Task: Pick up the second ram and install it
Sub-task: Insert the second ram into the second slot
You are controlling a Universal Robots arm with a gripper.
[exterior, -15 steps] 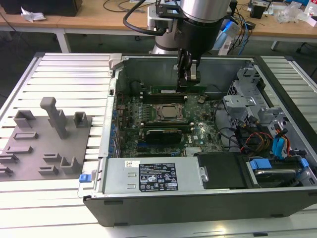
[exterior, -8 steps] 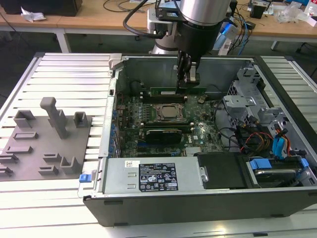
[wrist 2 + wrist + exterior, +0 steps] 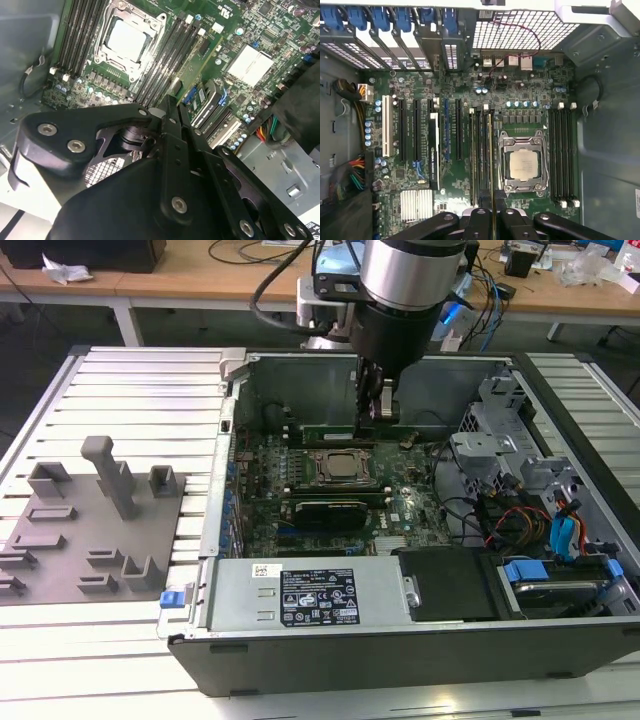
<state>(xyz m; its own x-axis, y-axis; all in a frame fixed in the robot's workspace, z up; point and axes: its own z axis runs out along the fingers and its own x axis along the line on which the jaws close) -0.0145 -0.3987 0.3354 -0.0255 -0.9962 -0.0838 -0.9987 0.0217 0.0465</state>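
I see gripper (image 3: 374,410) down inside open computer case (image 3: 300,375), jaws clamped on second ram (image 3: 491,165) — thin green stick held edge-on, standing over black memory slots (image 3: 480,155) just beside CPU socket (image 3: 524,165) on motherboard (image 3: 455,180). Grey fixture tray (image 3: 90,530) sits well apart at exterior view's left.

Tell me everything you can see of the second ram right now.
The second ram is a long, thin green board, seen edge-on in the first wrist view. It stands upright along the black memory slots beside the CPU socket, held between the hand's closed fingers. Whether it is fully seated cannot be told.
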